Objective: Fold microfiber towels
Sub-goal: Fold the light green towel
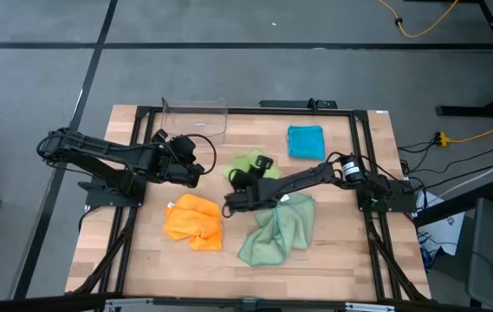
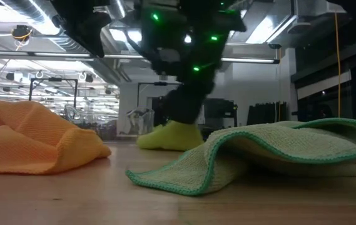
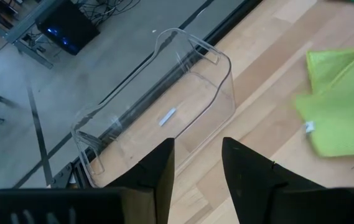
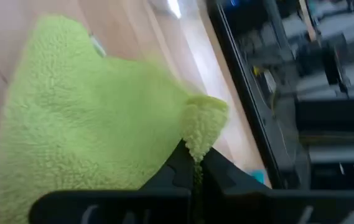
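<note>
Right claw [image 4: 195,163] pinches the lime green microfiber towel's [image 4: 89,130] edge; left claw [image 3: 196,163] spread, empty, near the clear plastic bin [image 3: 164,106].

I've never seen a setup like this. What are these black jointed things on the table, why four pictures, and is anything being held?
They are two robot arms, each ending in a two-finger gripper. One picture looks down from above, one looks level across the table, and two come from cameras on the arms' wrists. Four small towels lie on the wood: an orange towel, a pale green towel, a blue towel and a lime towel. There is also a clear plastic bin. The right gripper is shut on an edge of the lime towel. The left gripper is open, holds nothing and points at the bin.
</note>
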Controlling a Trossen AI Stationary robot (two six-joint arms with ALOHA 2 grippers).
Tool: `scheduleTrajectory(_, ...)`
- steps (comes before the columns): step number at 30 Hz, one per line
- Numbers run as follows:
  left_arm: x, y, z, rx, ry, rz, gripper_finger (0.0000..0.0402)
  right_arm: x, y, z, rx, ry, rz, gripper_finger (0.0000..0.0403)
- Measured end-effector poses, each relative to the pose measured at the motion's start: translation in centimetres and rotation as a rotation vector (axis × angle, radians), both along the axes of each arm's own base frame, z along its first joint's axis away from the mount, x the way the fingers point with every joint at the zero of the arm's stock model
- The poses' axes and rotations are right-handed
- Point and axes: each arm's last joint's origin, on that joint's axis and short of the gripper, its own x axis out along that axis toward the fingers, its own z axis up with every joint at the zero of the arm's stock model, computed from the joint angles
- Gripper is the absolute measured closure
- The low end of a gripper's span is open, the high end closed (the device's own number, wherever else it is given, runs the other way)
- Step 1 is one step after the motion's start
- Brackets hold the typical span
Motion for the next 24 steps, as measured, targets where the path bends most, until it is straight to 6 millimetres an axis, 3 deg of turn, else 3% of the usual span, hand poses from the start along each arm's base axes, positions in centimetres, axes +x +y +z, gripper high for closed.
scheduleTrajectory(14, 0.0, 0.0, 0.0, 0.000, -0.002, 0.000, 0.0276, -5.5, -0.7, -4.7, -0.031, 0.100, -0.197, 0.0399)
scheduleTrajectory(24, 0.0, 0.0, 0.0, 0.000, -0.003, 0.001, 0.0276, -7.6, -1.3, -4.5, -0.163, 0.143, -0.259, 0.0401)
